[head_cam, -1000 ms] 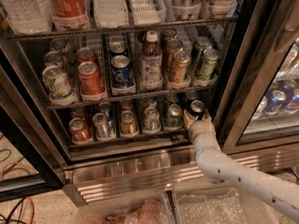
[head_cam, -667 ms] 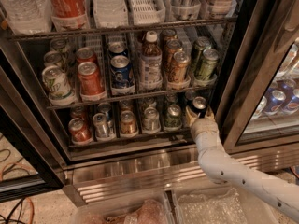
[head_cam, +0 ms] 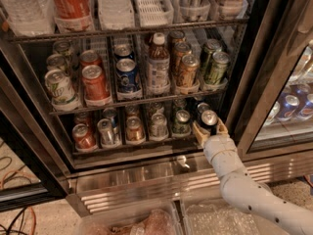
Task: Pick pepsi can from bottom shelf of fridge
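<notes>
The pepsi can, dark with a silver top, stands at the right end of the bottom shelf of the fridge. My gripper reaches in from the lower right on a white arm. Its tan fingers sit on either side of the can and close against it. Another dark can top shows just behind it.
Several small cans fill the lanes to the left on the same shelf. The rack above holds a brighter blue can, a white-capped bottle and green cans. The black door frame stands close on the right. Clear bins lie below.
The gripper and the pepsi can between its fingers have shifted slightly right and toward the shelf front. The cans in the other lanes have not moved.
</notes>
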Controlling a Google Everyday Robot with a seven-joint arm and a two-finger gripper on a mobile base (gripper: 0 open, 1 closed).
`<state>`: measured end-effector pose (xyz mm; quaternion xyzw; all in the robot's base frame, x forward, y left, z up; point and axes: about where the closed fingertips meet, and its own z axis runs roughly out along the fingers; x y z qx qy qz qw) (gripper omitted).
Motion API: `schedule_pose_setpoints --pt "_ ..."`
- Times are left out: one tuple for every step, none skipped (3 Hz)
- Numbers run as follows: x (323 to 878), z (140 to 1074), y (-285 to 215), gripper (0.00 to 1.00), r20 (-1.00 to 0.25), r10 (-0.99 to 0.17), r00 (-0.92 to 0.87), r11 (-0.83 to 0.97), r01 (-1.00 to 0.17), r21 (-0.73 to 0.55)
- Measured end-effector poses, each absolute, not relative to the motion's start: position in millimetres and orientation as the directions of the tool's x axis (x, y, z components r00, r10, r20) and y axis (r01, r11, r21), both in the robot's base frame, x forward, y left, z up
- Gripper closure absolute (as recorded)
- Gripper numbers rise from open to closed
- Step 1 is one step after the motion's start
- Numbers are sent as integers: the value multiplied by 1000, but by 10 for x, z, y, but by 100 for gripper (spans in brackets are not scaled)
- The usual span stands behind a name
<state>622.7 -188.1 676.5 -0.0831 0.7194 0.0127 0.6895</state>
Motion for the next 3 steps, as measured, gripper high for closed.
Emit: schedule_pose_setpoints --pt "5777 6917 -1765 100 -995 -100 -29 971 -219 -91" --pt "5373 7111 -1666 100 -996 -84 -15 956 -284 -77" --pt "5129 7264 -1599 100 -998 -64 -4 948 -314 -60"
